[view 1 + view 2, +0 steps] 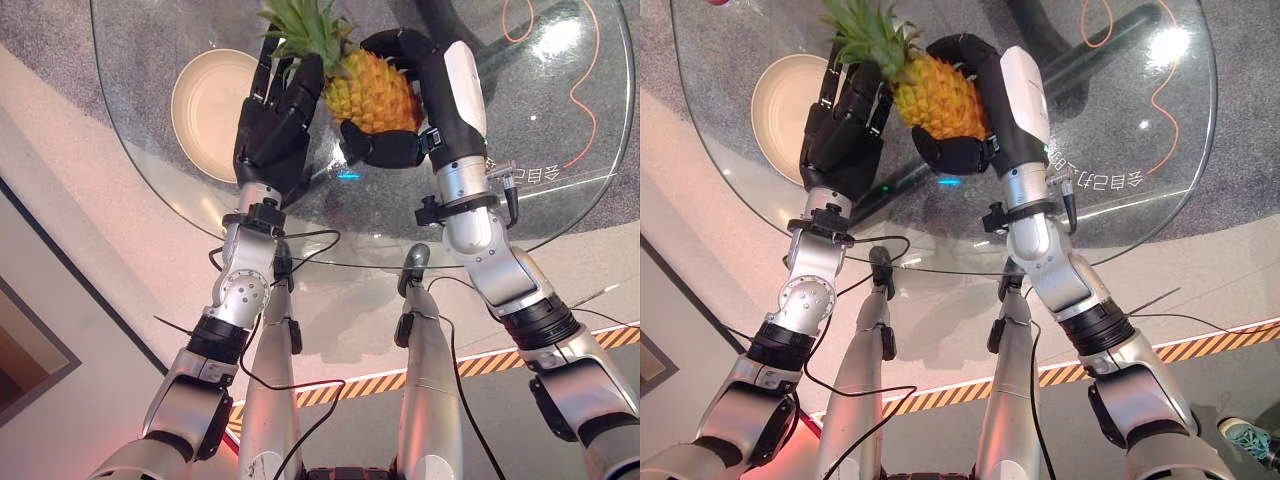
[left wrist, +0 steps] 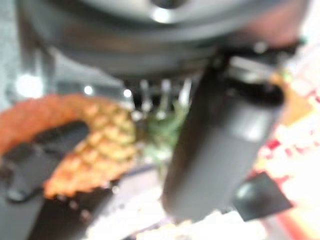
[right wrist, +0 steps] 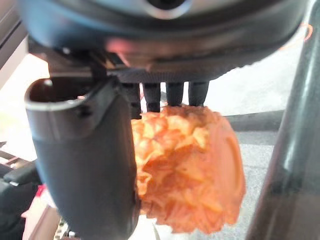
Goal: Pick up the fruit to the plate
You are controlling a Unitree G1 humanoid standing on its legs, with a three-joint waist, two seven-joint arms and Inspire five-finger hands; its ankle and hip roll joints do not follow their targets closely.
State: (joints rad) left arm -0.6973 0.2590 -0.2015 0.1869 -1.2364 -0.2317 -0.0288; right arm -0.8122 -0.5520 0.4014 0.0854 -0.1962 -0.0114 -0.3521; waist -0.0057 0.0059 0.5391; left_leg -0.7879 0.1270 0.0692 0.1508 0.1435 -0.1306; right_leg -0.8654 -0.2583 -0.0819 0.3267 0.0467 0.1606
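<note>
Two robot hands meet at top centre: your right robot hand (image 1: pixel 400 95) grips the pineapple (image 1: pixel 372 90) above the glass desk (image 1: pixel 560 120); left robot hand (image 1: pixel 278 120), fingers straight, touches its leaves beside the plate (image 1: pixel 200 100).

A round glass tabletop (image 1: pixel 560 215) stands over a grey speckled floor (image 1: pixel 620 130). An orange line (image 1: pixel 590 95) curls on the glass at the right. A black-and-yellow striped tape (image 1: pixel 480 362) runs across the floor nearer the camera.
</note>
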